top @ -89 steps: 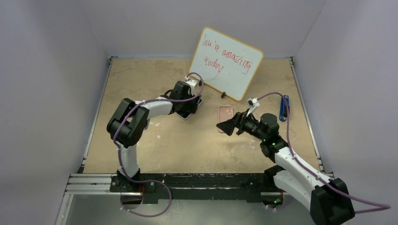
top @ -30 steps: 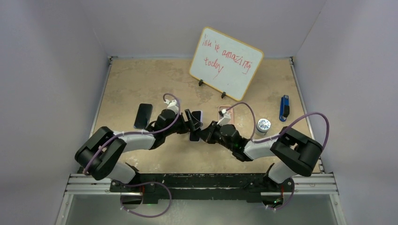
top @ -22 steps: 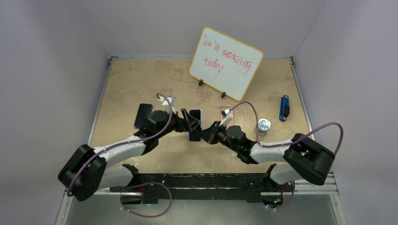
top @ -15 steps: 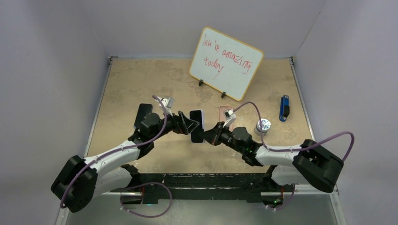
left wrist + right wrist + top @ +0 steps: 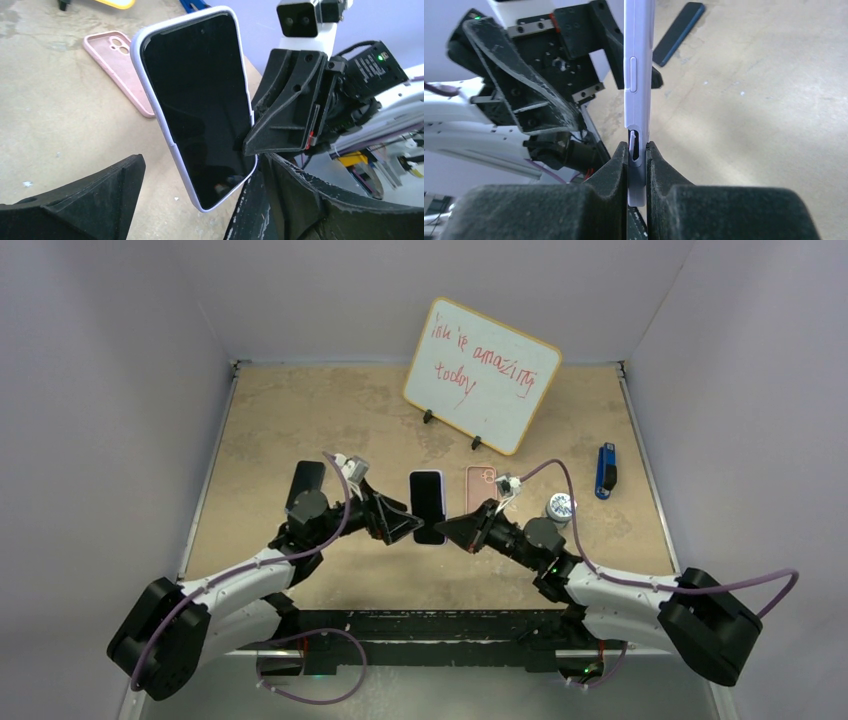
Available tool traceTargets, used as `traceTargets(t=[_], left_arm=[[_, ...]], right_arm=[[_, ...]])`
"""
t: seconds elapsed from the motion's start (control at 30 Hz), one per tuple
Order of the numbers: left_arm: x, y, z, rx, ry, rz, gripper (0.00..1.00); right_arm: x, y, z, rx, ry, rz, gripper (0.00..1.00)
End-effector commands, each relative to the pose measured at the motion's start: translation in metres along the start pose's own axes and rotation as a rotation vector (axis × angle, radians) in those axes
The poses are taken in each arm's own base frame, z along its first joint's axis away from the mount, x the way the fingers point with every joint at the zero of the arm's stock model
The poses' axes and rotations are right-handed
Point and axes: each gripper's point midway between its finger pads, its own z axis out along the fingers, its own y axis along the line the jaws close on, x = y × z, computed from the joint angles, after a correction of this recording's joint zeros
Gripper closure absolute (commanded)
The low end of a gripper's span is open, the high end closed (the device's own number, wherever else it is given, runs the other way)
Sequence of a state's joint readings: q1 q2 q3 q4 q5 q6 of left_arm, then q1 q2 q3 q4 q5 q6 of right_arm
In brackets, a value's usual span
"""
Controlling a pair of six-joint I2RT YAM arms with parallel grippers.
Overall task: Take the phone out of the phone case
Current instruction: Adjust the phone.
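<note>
A phone [image 5: 200,100] with a black screen sits in a lavender phone case [image 5: 638,75] and is held upright above the table [image 5: 300,410]. My right gripper [image 5: 637,170] is shut on the case's lower edge, one finger on each face. In the top view the phone [image 5: 427,505] hangs between both arms, with the right gripper [image 5: 457,529] at its lower right. My left gripper [image 5: 200,167] is open, its fingers [image 5: 80,200] standing wide on either side of the phone's lower end without touching it. The left gripper [image 5: 403,523] is just left of the phone.
An empty pink case [image 5: 481,481] lies just right of the held phone. A dark phone [image 5: 305,486] lies to the left. A whiteboard [image 5: 482,375] stands at the back. A silver round item [image 5: 560,506] and a blue object [image 5: 606,470] are on the right.
The left arm has moved higher, and the phone has been lifted off the table. The left gripper's jaws have spread wider around it. The right gripper has closed on the case.
</note>
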State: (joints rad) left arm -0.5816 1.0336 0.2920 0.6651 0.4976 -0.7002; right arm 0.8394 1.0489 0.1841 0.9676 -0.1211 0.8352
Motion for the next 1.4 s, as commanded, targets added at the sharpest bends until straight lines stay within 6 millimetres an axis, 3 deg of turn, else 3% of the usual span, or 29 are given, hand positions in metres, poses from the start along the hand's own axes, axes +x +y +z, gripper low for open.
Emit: traceTargets(t=[0.0,0.27,0.43,0.57,0.77,0.87,1.07,1.37], left_arm=[[-0.007,-0.029,-0.002,0.159,-0.024,0.023,0.11],[-0.015,-0.055,-0.007,0.284,-0.04,0.014,0.22],[-0.012,-0.061,-0.013,0.32,-0.049,0.0,0.37],[-0.012,-0.067,-0.016,0.349,-0.05,0.006,0.55],[-0.021,-0.082,-0.02,0.41,-0.067,0.015,1.0],[-0.023,-0.088,-0.025,0.438,-0.078,0.003,1.0],[-0.025,-0.085,-0.026,0.403,-0.098,-0.073,1.0],[-0.047,-0.084,-0.03,0.356,-0.196,-0.18,1.0]], right_arm=[[-0.029,0.056,-0.003,-0.237,-0.08,-0.037,1.0],[-0.028,0.086,-0.004,-0.396,-0.043,-0.027,1.0],[-0.026,0.091,-0.005,-0.43,-0.031,-0.012,1.0],[-0.025,0.093,-0.006,-0.443,-0.026,-0.008,1.0],[-0.029,0.098,-0.008,-0.47,-0.028,-0.016,1.0],[-0.028,0.098,-0.01,-0.473,-0.024,-0.019,0.99],[-0.029,0.094,-0.008,-0.446,-0.033,-0.048,0.64],[-0.023,0.089,-0.008,-0.415,0.012,-0.156,0.43]])
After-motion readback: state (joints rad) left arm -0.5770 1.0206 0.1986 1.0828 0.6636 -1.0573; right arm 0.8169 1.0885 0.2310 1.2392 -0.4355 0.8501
